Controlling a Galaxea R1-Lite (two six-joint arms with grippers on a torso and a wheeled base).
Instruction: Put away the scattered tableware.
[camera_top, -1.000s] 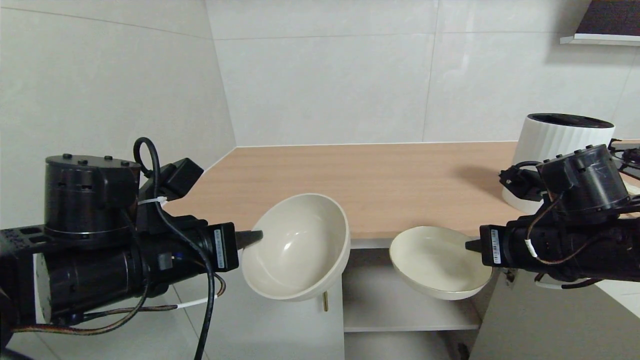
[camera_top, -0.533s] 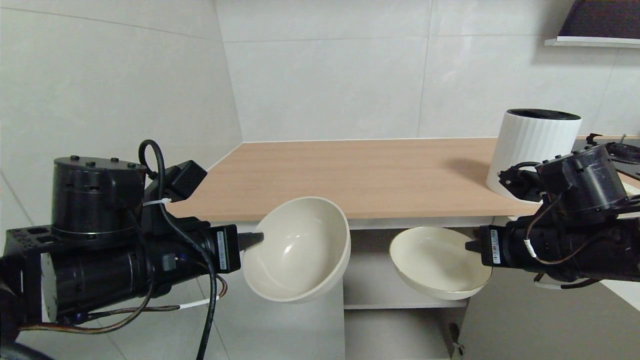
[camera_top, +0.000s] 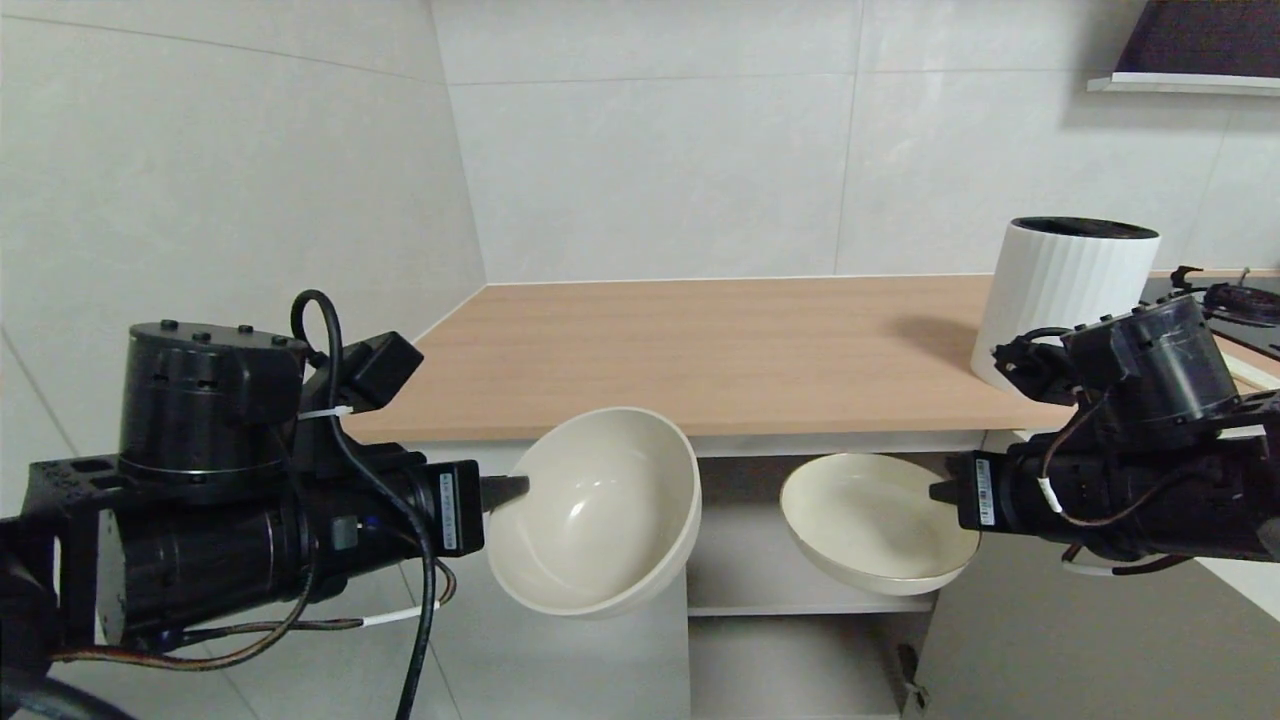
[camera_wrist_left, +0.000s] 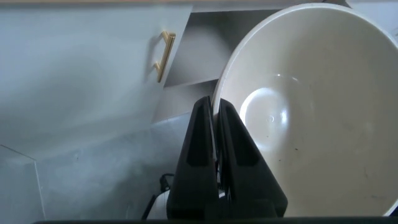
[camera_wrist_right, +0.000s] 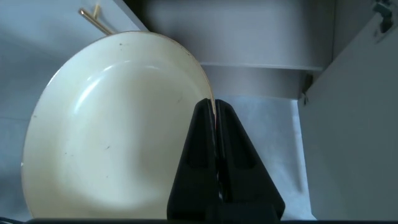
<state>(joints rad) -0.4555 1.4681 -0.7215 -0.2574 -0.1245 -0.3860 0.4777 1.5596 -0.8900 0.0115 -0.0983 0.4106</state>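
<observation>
My left gripper is shut on the rim of a deep cream bowl, held tilted in the air in front of the counter's edge. In the left wrist view the fingers pinch the bowl at its rim. My right gripper is shut on the rim of a shallow cream dish, held almost level in front of the open cabinet. The right wrist view shows the dish clamped at its edge by that gripper.
A wooden countertop runs along the tiled wall, with a white ribbed container at its right end. Below it an open cabinet has a pale shelf. A closed door with a brass handle is on the left.
The head camera shifted, so the counter sits differently in the picture. My left gripper and its deep bowl sank slightly. The right gripper and dish barely moved; both grips held.
</observation>
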